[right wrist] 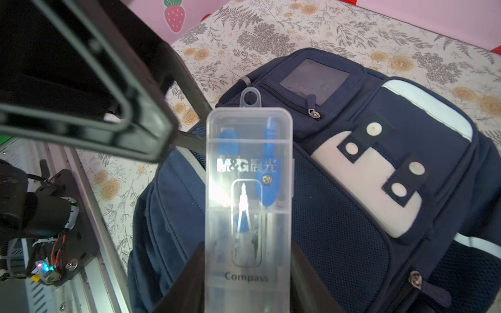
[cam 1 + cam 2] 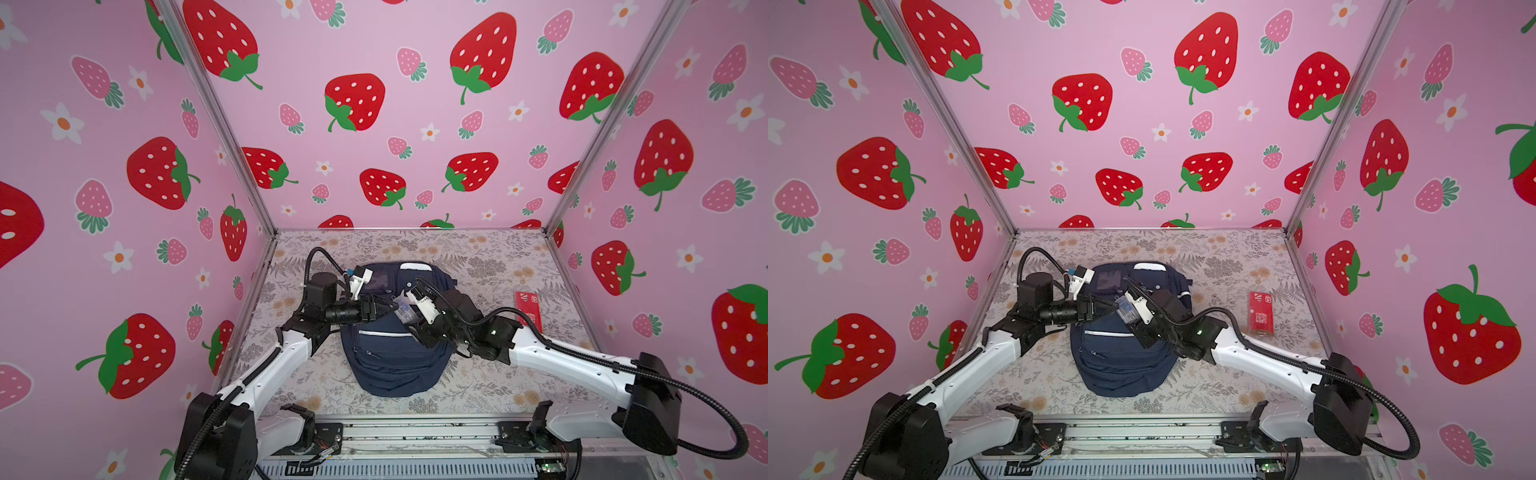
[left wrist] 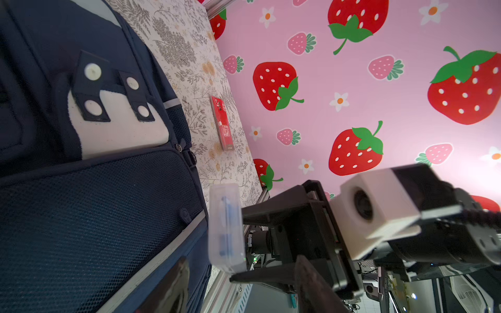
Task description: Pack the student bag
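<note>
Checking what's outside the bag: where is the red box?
In both top views the red box lies on the table, right of the backpack.

Navy student bag (image 2: 390, 361) (image 2: 1121, 365) lying flat, lower centre of both top views.
Front faces up, white-patched top end toward the frame's top; white cartoon-face patch, thin silver stripes and zip pockets show.

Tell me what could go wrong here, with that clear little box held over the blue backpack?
1. The right gripper pinches the compass case only at one end. The open left gripper is very close, so a bump might knock it loose.
2. No open pocket shows on the student bag. The zip in view looks closed, so the case may just land on fabric and slide off.
</note>
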Controlling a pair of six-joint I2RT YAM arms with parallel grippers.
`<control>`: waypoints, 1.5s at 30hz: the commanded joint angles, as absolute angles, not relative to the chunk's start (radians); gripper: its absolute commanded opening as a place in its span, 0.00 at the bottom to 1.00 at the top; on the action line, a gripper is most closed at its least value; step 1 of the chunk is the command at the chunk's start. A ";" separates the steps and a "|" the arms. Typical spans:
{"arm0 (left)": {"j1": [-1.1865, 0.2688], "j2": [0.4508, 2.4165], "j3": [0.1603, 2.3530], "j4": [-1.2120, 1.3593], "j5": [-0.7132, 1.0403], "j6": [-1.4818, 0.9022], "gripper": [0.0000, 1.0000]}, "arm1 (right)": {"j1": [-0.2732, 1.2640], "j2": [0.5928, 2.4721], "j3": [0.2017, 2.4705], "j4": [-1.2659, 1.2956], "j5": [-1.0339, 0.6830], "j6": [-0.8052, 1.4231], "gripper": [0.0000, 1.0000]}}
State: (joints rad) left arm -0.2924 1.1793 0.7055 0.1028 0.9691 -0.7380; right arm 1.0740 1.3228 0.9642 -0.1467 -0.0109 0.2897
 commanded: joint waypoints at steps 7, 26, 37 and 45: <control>-0.294 1.195 0.726 0.133 1.003 -0.762 0.47 | 1.117 1.331 1.026 -0.172 -0.002 0.249 0.24; -0.271 1.211 0.726 0.145 0.993 -0.801 0.15 | 1.150 1.370 1.094 -0.194 0.068 0.252 0.28; -0.220 1.221 0.700 0.224 0.986 -0.872 0.07 | 1.150 1.273 1.044 -0.144 0.232 0.302 0.66; -0.174 1.191 0.595 0.418 0.901 -1.019 0.08 | 1.140 1.120 0.863 -0.052 0.741 0.463 0.88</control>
State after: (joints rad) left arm -0.1932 1.2098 0.6350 0.2745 0.9333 -0.9226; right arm 1.1446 1.1561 0.9390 -0.0940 0.4843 0.3817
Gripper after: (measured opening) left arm 0.213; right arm 0.869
